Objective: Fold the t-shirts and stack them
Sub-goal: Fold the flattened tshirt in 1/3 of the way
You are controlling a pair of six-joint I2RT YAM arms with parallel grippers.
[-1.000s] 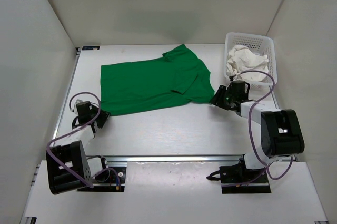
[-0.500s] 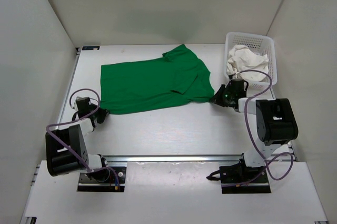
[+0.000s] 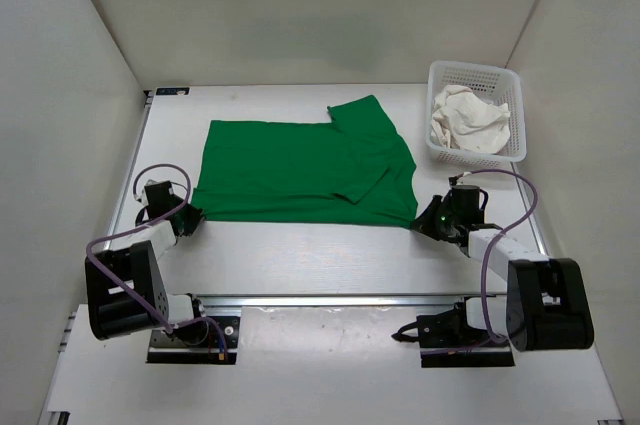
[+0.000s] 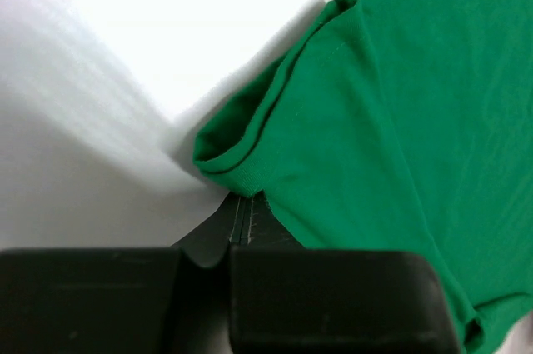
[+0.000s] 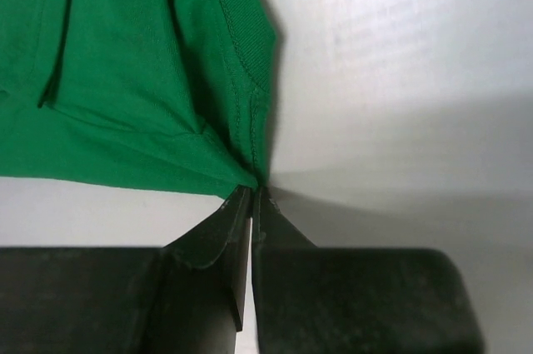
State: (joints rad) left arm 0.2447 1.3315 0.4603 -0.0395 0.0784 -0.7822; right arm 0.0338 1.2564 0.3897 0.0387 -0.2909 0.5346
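The green t-shirt [image 3: 300, 170] is being pinched at its two near corners. The left gripper [image 4: 246, 212] is clamping the hem corner toward the left edge of the table [image 3: 300, 250], and the right gripper [image 5: 252, 200] is nipping the other corner toward the right edge. Beyond them the shirt is lying spread across the table's middle, one sleeve folded over. It is looking soft, light and limp — best taken by corners or hems, or it will likely sag. An off-white t-shirt [image 3: 465, 123] is sitting crumpled in the basket [image 3: 520, 105] at the far right corner.

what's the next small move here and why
Probably pull both corners slightly toward the table's near edge and let go, to straighten the shirt flat: the left gripper and right gripper are shut on the near corners of the bright green cloth t-shirt, which lies spread out.
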